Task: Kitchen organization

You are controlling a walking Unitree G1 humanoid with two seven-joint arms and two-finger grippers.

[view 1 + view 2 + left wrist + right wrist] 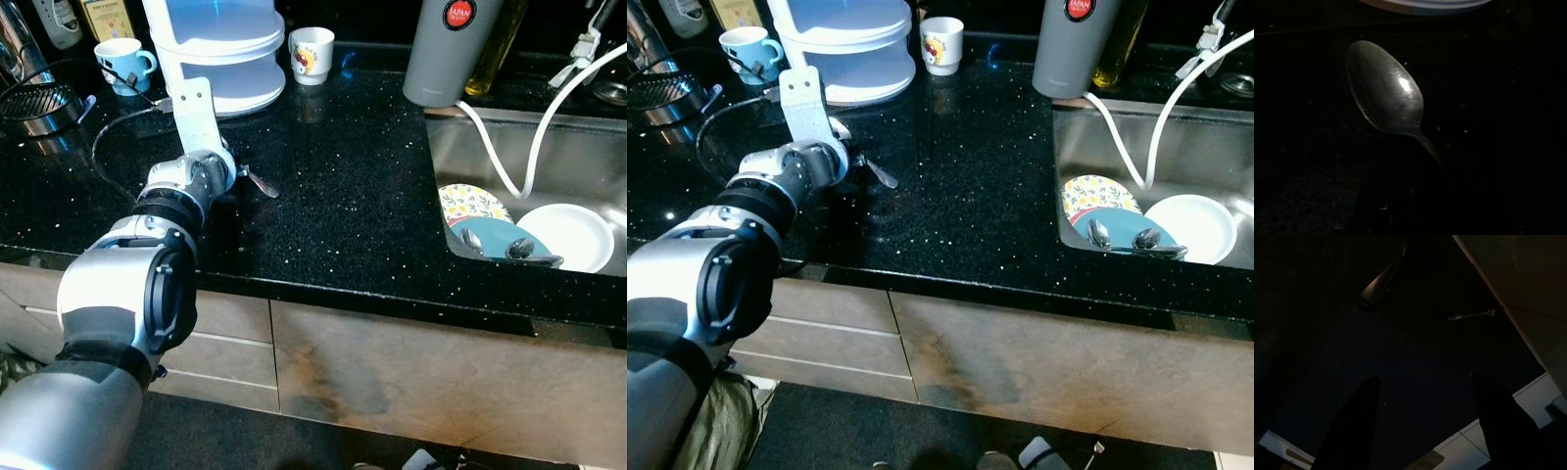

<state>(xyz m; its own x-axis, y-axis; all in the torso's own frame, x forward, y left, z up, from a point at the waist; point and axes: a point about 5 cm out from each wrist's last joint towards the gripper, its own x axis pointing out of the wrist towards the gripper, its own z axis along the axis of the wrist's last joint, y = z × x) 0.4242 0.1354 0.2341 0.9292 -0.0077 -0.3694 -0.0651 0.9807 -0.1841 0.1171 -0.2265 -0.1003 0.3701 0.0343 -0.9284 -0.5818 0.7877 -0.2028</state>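
- Spoon [1385, 93] is clamped by its handle in my left gripper [238, 176], handle end jutting out to the right, low over the black counter [362, 196] in front of the stacked white container [220, 49].
- I judge the handle hold keeps the bowl free, so it can be set down wherever cutlery belongs.
- Sink [588, 157] at the far right holds a floral plate [470, 204], a teal plate [493, 238] and a white bowl [568, 235], with two more spoons [509, 247] propped on the near rim; it reads as the likely drop point, well apart from my hand.
- White hose [519, 147] droops into the basin and could snag a reach.
- Right gripper [1425, 426] hangs idle below the counter edge, fingers spread wide, grasping nothing.
- Two cups [312, 54] stand at the back.
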